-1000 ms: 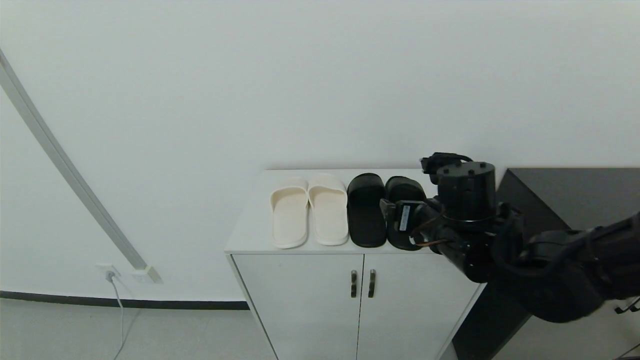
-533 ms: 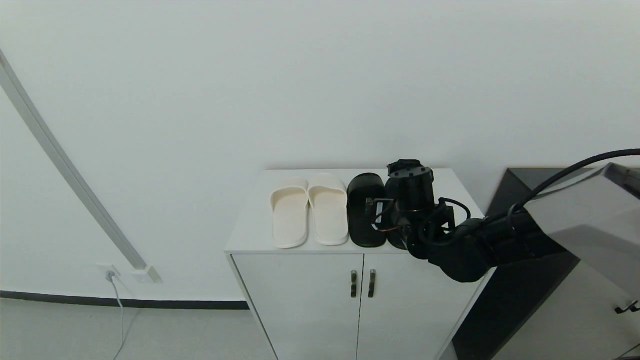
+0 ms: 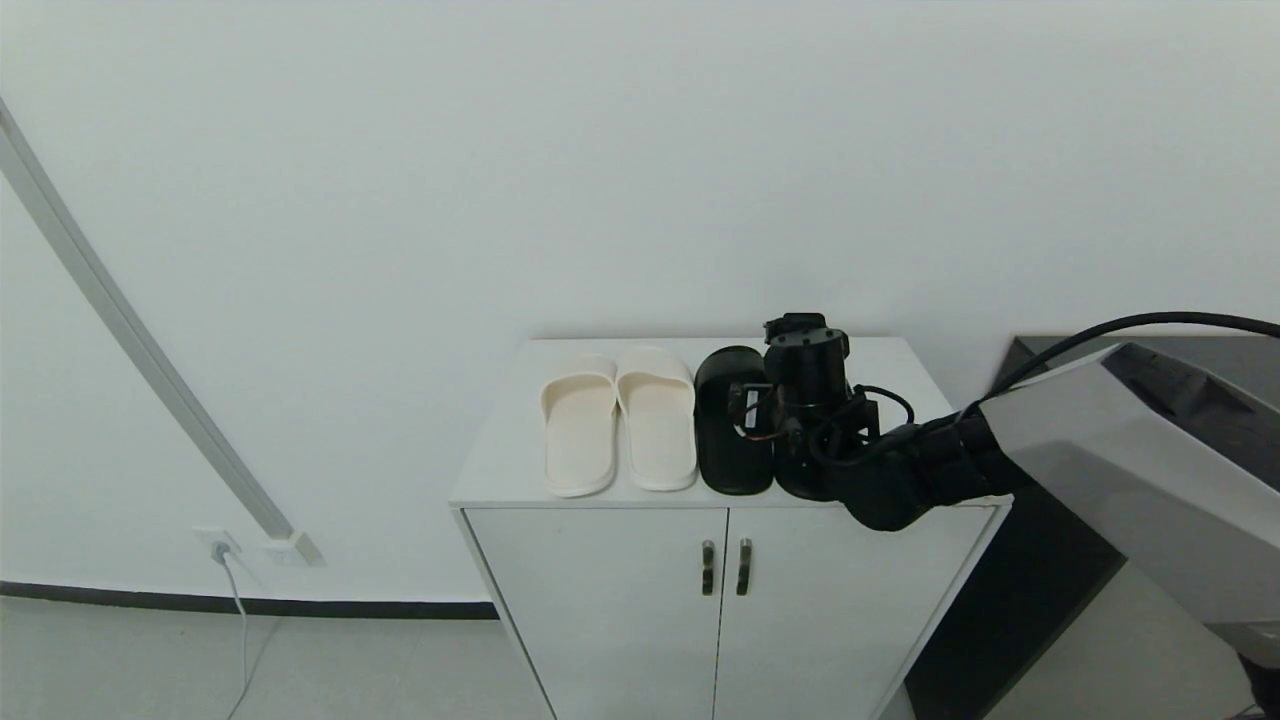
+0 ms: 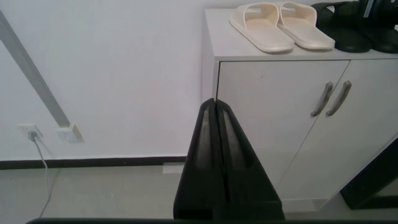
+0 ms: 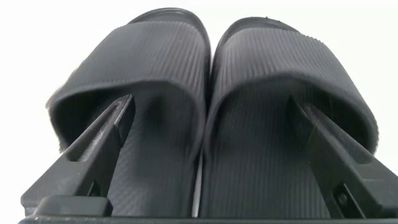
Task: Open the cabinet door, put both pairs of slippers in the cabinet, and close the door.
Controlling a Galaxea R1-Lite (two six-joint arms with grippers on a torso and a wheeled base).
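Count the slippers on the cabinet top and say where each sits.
4, in one row on the cabinet top: left cream slipper at the left end, right cream slipper beside it, then left black slipper, right black slipper rightmost. Closed doors could hide more.

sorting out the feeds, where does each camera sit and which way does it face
Head view: on the head, facing forward and down at the shut cabinet; the right arm is over the black slippers.
Left wrist view: on the left wrist, low, facing the cabinet front; the shut left gripper shows.
Right wrist view: on the right wrist, close on the black slippers; the open right gripper has a finger over each.
Shared: head and left wrist views both show the cream slippers.
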